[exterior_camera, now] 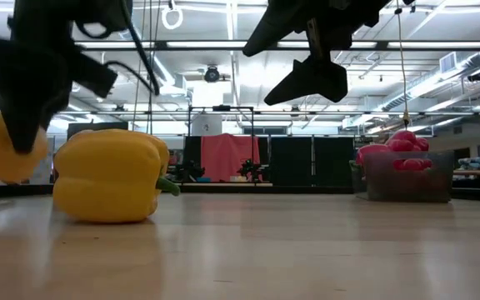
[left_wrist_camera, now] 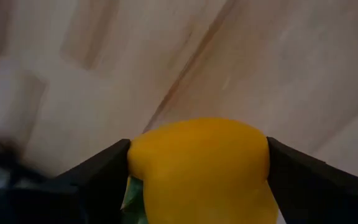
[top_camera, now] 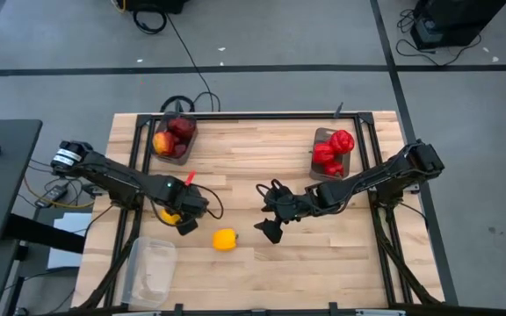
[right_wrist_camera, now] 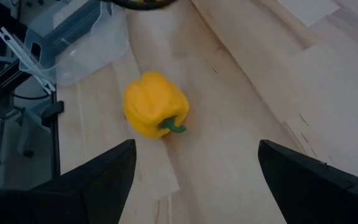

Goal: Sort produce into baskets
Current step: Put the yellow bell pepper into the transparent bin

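Yellow pepper between left fingers.

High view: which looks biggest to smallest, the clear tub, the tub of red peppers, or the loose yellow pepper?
1. Clear tub
2. Tub of red peppers
3. Loose yellow pepper

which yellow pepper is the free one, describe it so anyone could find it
On the wooden table, look between the two arms, near the clear tub. The free yellow pepper lies alone on bare wood; the other pepper sits between the left claw's fingers.
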You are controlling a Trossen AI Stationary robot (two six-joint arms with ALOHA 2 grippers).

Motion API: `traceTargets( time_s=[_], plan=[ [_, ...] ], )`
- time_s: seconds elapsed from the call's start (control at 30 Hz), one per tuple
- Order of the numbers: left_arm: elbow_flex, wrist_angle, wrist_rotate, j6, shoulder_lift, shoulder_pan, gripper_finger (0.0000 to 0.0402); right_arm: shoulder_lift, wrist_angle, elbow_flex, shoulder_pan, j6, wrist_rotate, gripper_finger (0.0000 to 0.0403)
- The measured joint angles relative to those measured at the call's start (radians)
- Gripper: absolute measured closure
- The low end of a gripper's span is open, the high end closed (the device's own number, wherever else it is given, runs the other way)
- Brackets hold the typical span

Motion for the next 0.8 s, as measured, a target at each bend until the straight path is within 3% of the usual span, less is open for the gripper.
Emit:
traceTargets(
  time_s=[0.23, 0.33, 0.5, 0.8],
  plan=[
    [0.254, -0.239, 0.045, -0.005, -0.012, -0.077, 0.0070, 0.000, 0.036, 0.000, 0.000, 0.011, 0.002, 0.0057],
    [0.308, -0.220, 0.167, -0.034, -0.013, -0.170, 0.0066, 0.000, 0.097, 0.000, 0.000, 0.015, 0.006, 0.0057],
    [0.314, -0.153, 0.256, -0.190, -0.012, -0.384, 0.0049, 0.000, 0.150, 0.000, -0.004, -0.015, 0.052, 0.0057],
    [0.191, -0.006, 0.118, -0.401, -0.012, -0.563, 0.0036, 0.000, 0.153, 0.000, -0.008, 0.062, 0.097, 0.0043]
  ],
)
